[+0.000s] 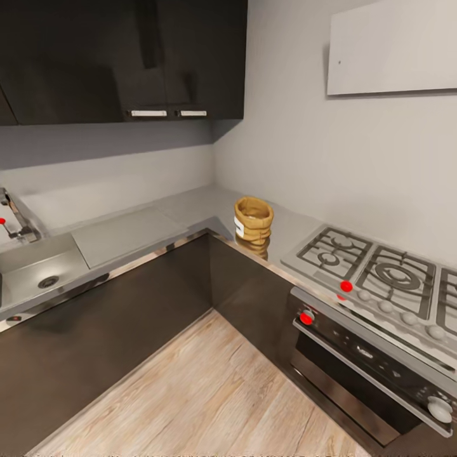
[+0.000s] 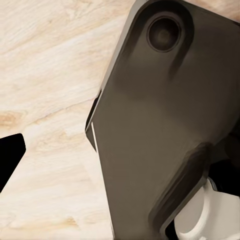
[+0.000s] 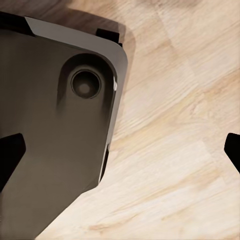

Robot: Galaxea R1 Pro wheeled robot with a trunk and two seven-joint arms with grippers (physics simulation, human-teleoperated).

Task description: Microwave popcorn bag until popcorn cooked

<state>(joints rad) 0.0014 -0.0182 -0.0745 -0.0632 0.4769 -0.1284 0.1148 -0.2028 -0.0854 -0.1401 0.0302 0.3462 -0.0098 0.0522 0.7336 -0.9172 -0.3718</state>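
The popcorn bag point(image 1: 253, 221), a small tan paper sack with a rolled rim and a white label, stands upright on the grey countertop point(image 1: 190, 206) near the inner corner, just left of the gas hob. In the right wrist view my right gripper point(image 3: 120, 152) is open, its dark fingertips point(image 3: 10, 155) far apart over the wood floor and my own dark base. In the left wrist view my left gripper point(image 2: 120, 155) also hangs open above the base, with one fingertip point(image 2: 10, 155) at the frame's edge. The microwave and the popcorn are out of view.
A steel gas hob point(image 1: 374, 270) sits right of the bag, above a black oven point(image 1: 368, 368) with silver knobs. A sink point(image 1: 38, 273) and faucet point(image 1: 16, 219) lie at the far left. Dark cabinets point(image 1: 127, 57) hang overhead. Pale wood floor point(image 1: 203, 393) spreads before the counters.
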